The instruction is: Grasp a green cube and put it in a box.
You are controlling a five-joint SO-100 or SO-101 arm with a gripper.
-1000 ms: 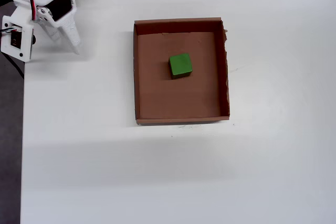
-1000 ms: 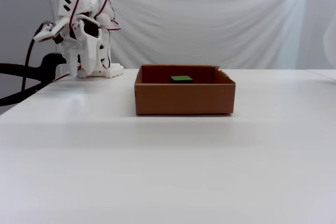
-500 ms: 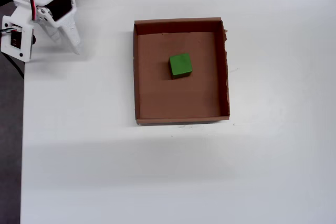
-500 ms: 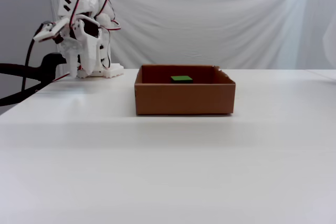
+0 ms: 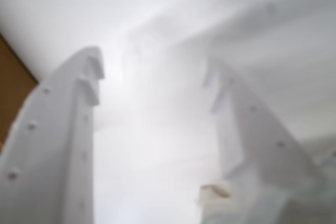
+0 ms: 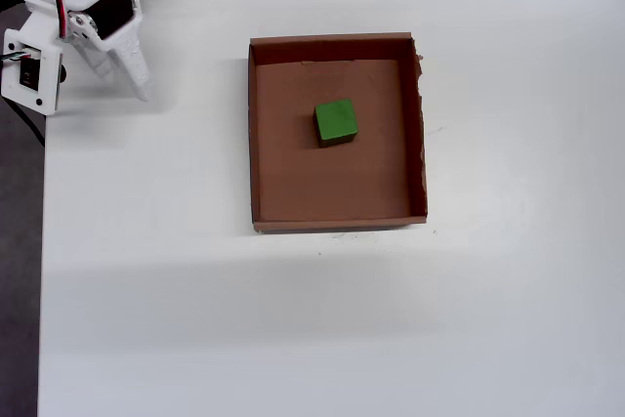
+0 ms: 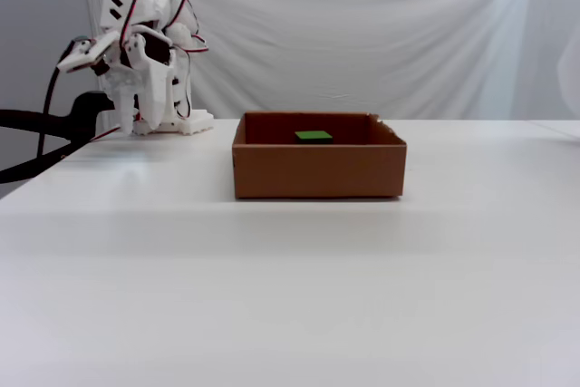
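Green cube (image 6: 336,121) sits flat on the floor of the box (image 6: 338,215), near centre, clear of all 4 walls; the hand (image 6: 132,80) is well off to the left in the overhead view, above bare counter (image 6: 293,319); wrist view shows its fingers (image 5: 79,129) apart, nothing between them; cube looks rigid, light, smooth-sided; I'd pinch 2 opposite vertical faces, square on; placement looks done.

One green cube (image 6: 336,121) (inside); one box (image 6: 337,199).
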